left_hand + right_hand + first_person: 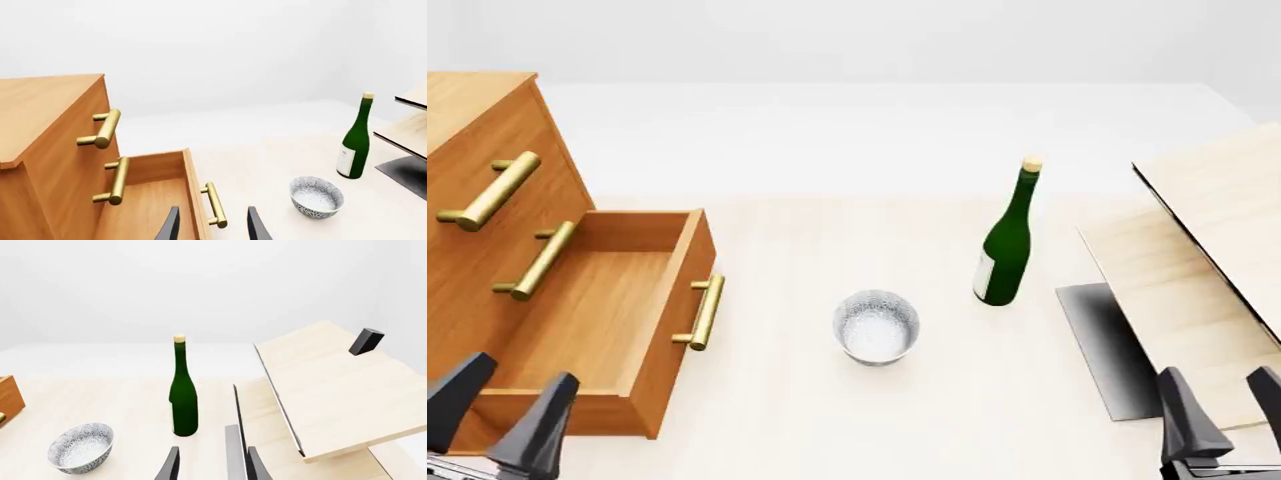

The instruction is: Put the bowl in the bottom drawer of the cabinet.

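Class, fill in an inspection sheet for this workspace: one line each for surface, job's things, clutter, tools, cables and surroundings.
Surface: pale wooden table, bare around the bowl.
Job's things: bowl upright on the table, between the drawer and the bottle, touching neither. Bottom drawer pulled open, nothing seen inside. Cabinet at the left; its two upper drawers are shut.
Clutter: green wine bottle upright; pale wooden boards on the right with a dark base plate under them; small dark block on the top board.
Tools: left tool open, empty, near the open drawer; right tool open, empty, by the boards.
Cables: nothing seen.
Surroundings: plain white backdrop.
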### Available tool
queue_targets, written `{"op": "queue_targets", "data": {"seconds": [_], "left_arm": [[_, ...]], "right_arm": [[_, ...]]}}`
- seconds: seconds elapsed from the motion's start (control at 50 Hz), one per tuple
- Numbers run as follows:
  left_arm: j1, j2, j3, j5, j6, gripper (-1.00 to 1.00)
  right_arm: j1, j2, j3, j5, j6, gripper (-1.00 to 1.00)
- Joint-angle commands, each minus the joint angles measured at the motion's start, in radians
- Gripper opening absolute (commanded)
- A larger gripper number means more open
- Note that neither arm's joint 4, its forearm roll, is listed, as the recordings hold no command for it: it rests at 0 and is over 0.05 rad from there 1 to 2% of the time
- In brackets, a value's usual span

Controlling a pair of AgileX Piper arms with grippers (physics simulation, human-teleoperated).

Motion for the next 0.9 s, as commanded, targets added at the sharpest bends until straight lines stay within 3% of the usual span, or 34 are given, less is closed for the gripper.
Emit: {"op": "queue_targets", "data": {"seconds": [0.02,0.12,0.28,0.42,0.44,0.48,0.52,0.58,0.62,0.9], "left_arm": [[-0.160,0.009,-0.011,0.023,0.037,1.00],[-0.205,0.122,-0.044,-0.036,0.073,1.00],[-0.249,0.246,-0.133,-0.023,0.142,1.00],[-0.280,0.390,-0.198,-0.043,0.133,1.00],[-0.292,0.431,-0.267,-0.008,0.135,1.00],[-0.298,0.460,-0.254,-0.038,0.136,1.00],[-0.318,0.526,-0.341,-0.004,0.133,1.00],[-0.323,0.558,-0.318,-0.043,0.149,1.00],[-0.343,0.628,-0.358,-0.052,0.183,1.00],[-0.430,0.794,-0.565,-0.018,0.147,1.00]], "right_arm": [[0.000,0.000,-0.001,0.001,0.000,1.00],[0.000,0.001,-0.001,0.000,0.000,1.00],[0.000,0.002,-0.001,-0.001,0.000,1.00],[0.000,0.004,-0.001,-0.002,0.000,1.00],[0.000,0.004,-0.001,-0.002,0.000,1.00],[0.000,0.004,-0.001,-0.002,0.000,1.00],[0.000,0.004,-0.001,-0.003,0.000,1.00],[0.000,0.004,-0.001,-0.003,0.000,1.00],[0.000,0.004,-0.001,-0.003,0.000,1.00],[0.000,0.004,-0.001,-0.003,0.000,1.00]]}}
